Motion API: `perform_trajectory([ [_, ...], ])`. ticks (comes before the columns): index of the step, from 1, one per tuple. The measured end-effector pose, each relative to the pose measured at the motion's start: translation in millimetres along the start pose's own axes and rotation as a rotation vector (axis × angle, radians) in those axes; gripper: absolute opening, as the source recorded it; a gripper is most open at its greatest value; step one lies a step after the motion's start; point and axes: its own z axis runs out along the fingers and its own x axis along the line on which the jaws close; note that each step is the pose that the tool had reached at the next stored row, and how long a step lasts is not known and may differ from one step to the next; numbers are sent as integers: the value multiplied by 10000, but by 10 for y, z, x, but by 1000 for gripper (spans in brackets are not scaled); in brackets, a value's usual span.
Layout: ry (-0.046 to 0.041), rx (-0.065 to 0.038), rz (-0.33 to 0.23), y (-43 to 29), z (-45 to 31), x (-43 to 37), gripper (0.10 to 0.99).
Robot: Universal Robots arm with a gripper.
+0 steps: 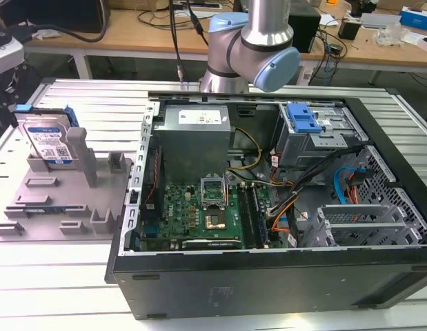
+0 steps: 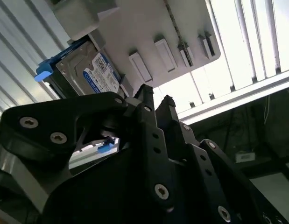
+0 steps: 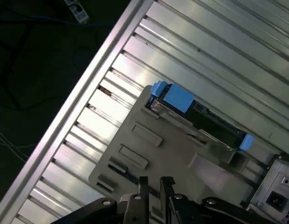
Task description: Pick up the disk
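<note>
Print on disk (image 1: 50, 145) illegible

- the disk (image 1: 49, 141) is a flat, rectangular silver hard drive with a white-and-blue barcode label on its broad face.
- blue plastic rails run along its sides; one blue end pokes out at a corner in the second wrist view (image 2: 95, 72).
- it rests on the grey fixture plate (image 1: 61, 207), at the far corner on the exterior view's left, just behind an upright post.
- its label face shows in the exterior view and appears tilted, not flat.
- in the first wrist view (image 3: 200, 121) it shows nearly edge-on.
</note>
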Motion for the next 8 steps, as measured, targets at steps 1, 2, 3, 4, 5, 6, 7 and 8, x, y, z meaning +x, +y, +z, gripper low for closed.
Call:
perform_trajectory([
  [1,11,0,-300,0,0,0,298],
  [2,26,0,-692,0,0,0,416],
  [3,36,0,-965,0,1,0,478],
  [4,44,0,-1161,0,0,0,478],
  [5,51,1,-1335,0,1,0,541],
  [6,57,1,-1500,-1,1,0,541],
  [7,66,1,-1716,-1,1,0,541],
  [8,72,1,-1895,-1,1,0,541],
])
